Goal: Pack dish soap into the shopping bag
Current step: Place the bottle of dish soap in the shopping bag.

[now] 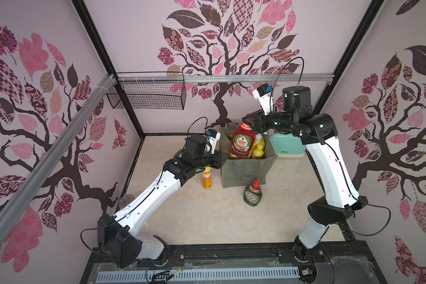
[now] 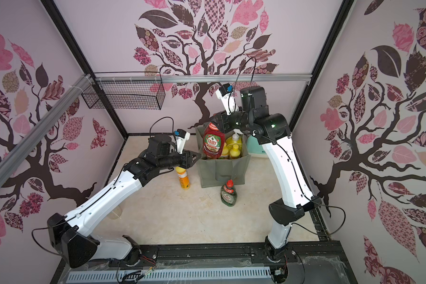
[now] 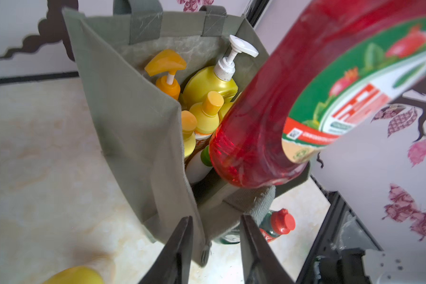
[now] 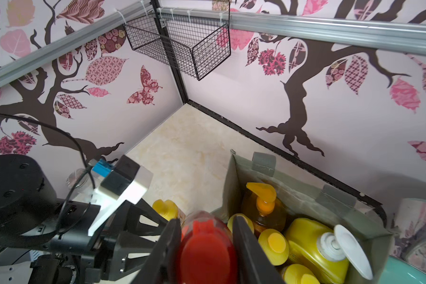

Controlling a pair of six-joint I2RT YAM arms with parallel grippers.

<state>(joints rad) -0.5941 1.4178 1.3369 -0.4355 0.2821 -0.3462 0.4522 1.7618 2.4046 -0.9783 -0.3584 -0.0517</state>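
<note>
The grey-green shopping bag (image 1: 241,172) (image 2: 221,172) stands open at the back of the table. My right gripper (image 1: 250,123) (image 4: 207,221) is shut on the red cap of the red Fairy dish soap bottle (image 1: 241,145) (image 3: 256,137), whose base hangs in the bag's mouth. My left gripper (image 2: 198,155) (image 3: 215,218) is open. The bag's near left rim corner lies loose between its jaws. Inside the bag are an orange pump bottle (image 3: 169,71), a big yellow white-pump bottle (image 3: 212,83), small yellow-capped bottles and a white green-capped bottle (image 3: 199,167). On the table stand a green Fairy bottle (image 1: 252,194) and an orange bottle (image 1: 206,178).
A black wire basket (image 1: 148,96) hangs on the back rail at the left. A mint-green appliance (image 1: 287,145) stands right of the bag, behind my right arm. A clear cup (image 2: 115,214) sits by the left wall. The arms' black rail (image 1: 231,253) runs along the front.
</note>
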